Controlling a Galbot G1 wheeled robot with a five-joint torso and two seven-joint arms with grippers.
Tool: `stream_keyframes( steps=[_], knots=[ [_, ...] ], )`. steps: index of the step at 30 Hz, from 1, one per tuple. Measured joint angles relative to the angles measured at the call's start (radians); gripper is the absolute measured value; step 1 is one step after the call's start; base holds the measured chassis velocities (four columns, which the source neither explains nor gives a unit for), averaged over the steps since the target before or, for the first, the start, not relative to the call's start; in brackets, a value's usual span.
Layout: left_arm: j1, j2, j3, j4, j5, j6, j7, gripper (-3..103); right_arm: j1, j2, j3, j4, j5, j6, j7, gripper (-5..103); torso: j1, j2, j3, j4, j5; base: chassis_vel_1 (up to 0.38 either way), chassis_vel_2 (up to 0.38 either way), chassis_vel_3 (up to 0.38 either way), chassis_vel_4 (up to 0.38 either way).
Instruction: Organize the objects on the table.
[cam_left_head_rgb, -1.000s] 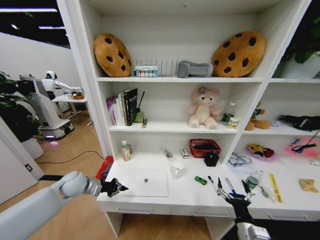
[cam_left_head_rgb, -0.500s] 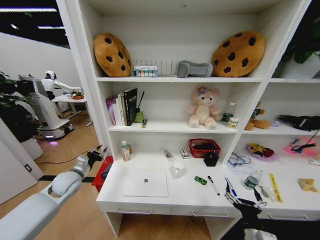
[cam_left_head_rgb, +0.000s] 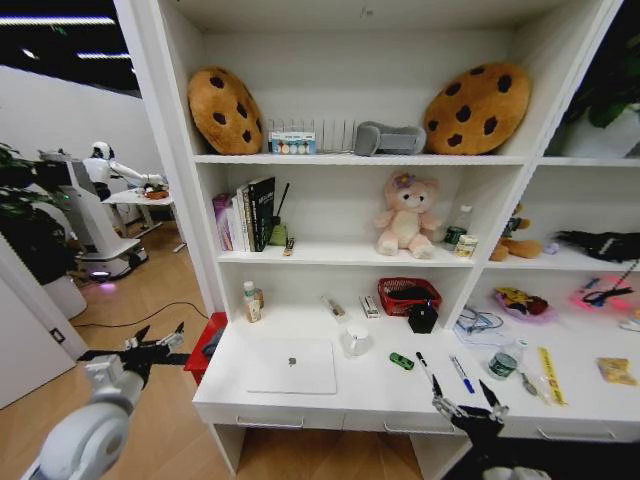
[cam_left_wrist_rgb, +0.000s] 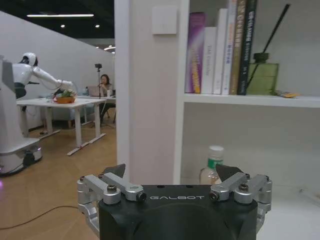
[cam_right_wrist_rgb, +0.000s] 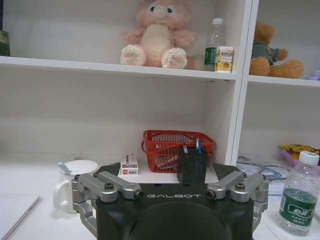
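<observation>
Just ahead of the right gripper (cam_left_head_rgb: 466, 404), fingers spread, lie the pens (cam_left_head_rgb: 443, 372); best descend squarely over one. Left gripper (cam_left_head_rgb: 152, 343), also spread, hangs off-table.

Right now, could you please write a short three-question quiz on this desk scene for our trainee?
1. True or false: the laptop on the table is closed.
2. Which lies nearest the green toy car? A) mug B) red basket C) books
3. Fill in: the left gripper hangs off the table's ____ end, over the floor.

Key: 1 true; 2 A; 3 left. Both grippers are open; the right gripper is at the table's front edge, near the pens.
</observation>
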Motion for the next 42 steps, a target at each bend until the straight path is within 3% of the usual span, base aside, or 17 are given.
stream_keyframes(
  steps=[1, 6, 12, 23, 27, 34, 39, 42],
  knots=[
    [0.025, -0.024, 0.011, -0.040, 0.040, -0.004, 0.018, 100, -0.003, -0.005, 0.004, 0.003, -0.002, -0.003, -0.006, 100, 0.000, 0.000, 0.000, 0.0001, 0.0001, 0.000, 0.000, 0.000, 0.000],
    [0.051, -0.050, 0.022, -0.098, 0.066, -0.005, 0.025, 100, -0.004, -0.009, 0.006, 0.007, -0.013, -0.003, -0.008, 100, 0.000, 0.000, 0.000, 0.0000, 0.0002, 0.000, 0.000, 0.000, 0.000],
    [0.074, -0.056, 0.002, -0.102, 0.178, -0.079, 0.097, 100, 0.006, -0.009, -0.003, 0.014, -0.061, 0.002, 0.029, 100, 0.000, 0.000, 0.000, -0.0001, -0.0001, 0.000, 0.000, 0.000, 0.000],
    [0.086, -0.052, 0.005, -0.106, 0.179, -0.066, 0.098, 100, 0.014, -0.011, -0.012, 0.001, -0.078, 0.047, -0.005, 100, 0.000, 0.000, 0.000, -0.0001, -0.0001, 0.000, 0.000, 0.000, 0.000],
    [0.084, -0.050, 0.007, -0.106, 0.178, -0.065, 0.096, 100, 0.049, 0.005, -0.021, -0.047, -0.113, 0.071, 0.020, 100, 0.000, 0.000, 0.000, 0.0000, -0.0001, 0.000, 0.000, 0.000, 0.000],
    [0.083, -0.049, 0.008, -0.104, 0.177, -0.064, 0.095, 100, 0.059, -0.019, -0.060, -0.108, -0.086, -0.011, -0.031, 100, 0.000, 0.000, 0.000, 0.0000, -0.0001, 0.000, 0.000, 0.000, 0.000],
    [0.082, -0.049, 0.009, -0.103, 0.176, -0.064, 0.095, 100, 0.130, -0.090, -0.106, -0.147, -0.048, -0.061, -0.070, 100, 0.000, 0.000, 0.000, 0.0000, 0.0000, 0.000, 0.000, 0.000, 0.000],
    [0.082, -0.049, 0.009, -0.103, 0.176, -0.064, 0.095, 100, 0.189, -0.150, -0.106, -0.185, 0.032, -0.072, -0.071, 100, 0.000, 0.000, 0.000, 0.0002, 0.0000, 0.000, 0.000, 0.000, 0.000]
  ],
)
